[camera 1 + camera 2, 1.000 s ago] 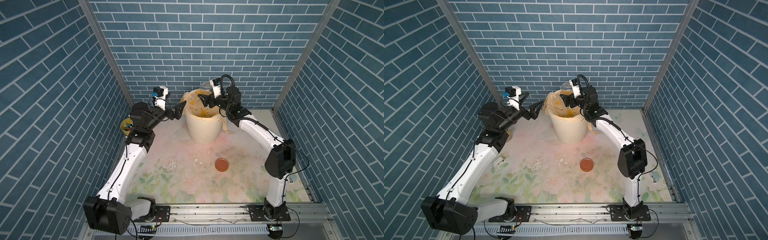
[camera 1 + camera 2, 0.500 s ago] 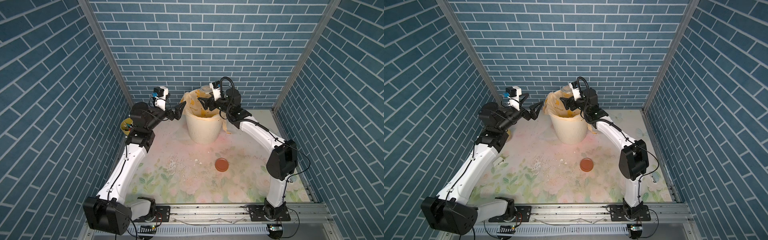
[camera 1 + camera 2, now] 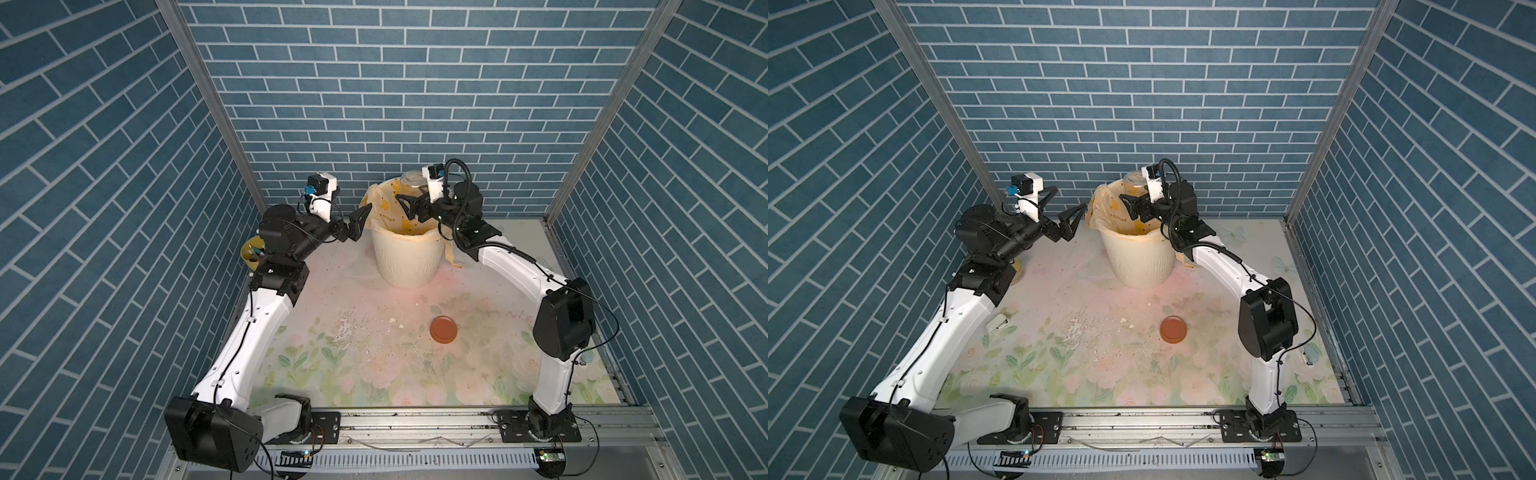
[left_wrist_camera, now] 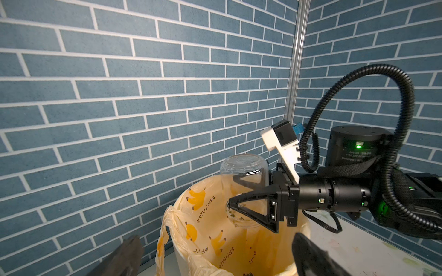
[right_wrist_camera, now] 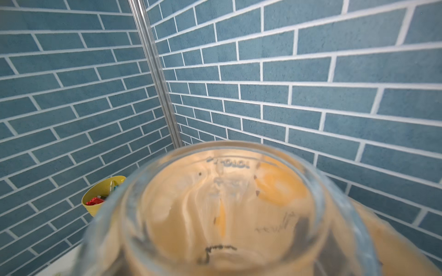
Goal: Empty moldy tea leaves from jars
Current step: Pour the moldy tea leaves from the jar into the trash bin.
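Note:
The clear glass jar (image 3: 412,179) (image 3: 1136,178) hangs upside down over the far side of the cream bin (image 3: 405,262) (image 3: 1138,266), its mouth inside the banana-print liner. My right gripper (image 3: 409,205) (image 3: 1130,204) (image 4: 233,191) is shut on the jar (image 4: 244,172), which fills the right wrist view (image 5: 227,215). A few dark tea leaves (image 4: 235,216) cling inside the jar's mouth. My left gripper (image 3: 360,215) (image 3: 1077,212) (image 4: 216,239) stands open and holds nothing, just left of the bin's rim. The reddish-brown lid (image 3: 443,329) (image 3: 1173,329) lies flat on the table.
A yellow pen cup (image 3: 250,254) (image 5: 100,198) stands at the back left, behind my left arm. Pale crumbs (image 3: 345,328) lie scattered mid-table, and a small white object (image 3: 998,322) lies beside the left arm. Blue brick walls close in three sides.
My right gripper has sunk slightly with the upturned jar over the bin. The left arm and the lid have not moved.

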Tool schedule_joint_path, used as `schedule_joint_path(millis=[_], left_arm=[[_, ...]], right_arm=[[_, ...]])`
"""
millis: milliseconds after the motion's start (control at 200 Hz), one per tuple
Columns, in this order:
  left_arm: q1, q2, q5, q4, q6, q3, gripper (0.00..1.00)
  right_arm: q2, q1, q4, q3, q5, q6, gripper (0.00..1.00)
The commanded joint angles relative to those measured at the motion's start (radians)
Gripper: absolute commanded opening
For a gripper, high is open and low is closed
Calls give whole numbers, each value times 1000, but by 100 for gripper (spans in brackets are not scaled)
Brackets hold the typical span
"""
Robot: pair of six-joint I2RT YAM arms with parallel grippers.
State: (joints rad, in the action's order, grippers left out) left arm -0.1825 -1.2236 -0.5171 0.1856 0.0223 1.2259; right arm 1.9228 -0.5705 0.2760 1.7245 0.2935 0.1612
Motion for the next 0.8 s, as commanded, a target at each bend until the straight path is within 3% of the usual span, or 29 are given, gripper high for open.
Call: schedule_joint_path(millis=[0, 100, 265, 485, 705, 795], left_arm=[[5, 6, -9, -21, -26, 45, 99], [5, -11, -12, -30, -26, 67, 99], [9, -60, -50, -42, -10, 110, 99], [46, -224, -288, -18, 70, 291, 99], [54, -361, -526, 28, 108, 425, 99], [54, -395, -548, 23, 104, 449, 99]], right_arm=[[-25, 9, 91, 127, 54, 38, 0], [-30, 9, 62, 146, 68, 22, 0], [-57, 9, 175, -36, 64, 34, 0], [-58, 14, 62, 70, 155, -56, 0], [-107, 14, 50, 4, 168, -119, 0], [-115, 15, 47, 6, 195, -127, 0]])
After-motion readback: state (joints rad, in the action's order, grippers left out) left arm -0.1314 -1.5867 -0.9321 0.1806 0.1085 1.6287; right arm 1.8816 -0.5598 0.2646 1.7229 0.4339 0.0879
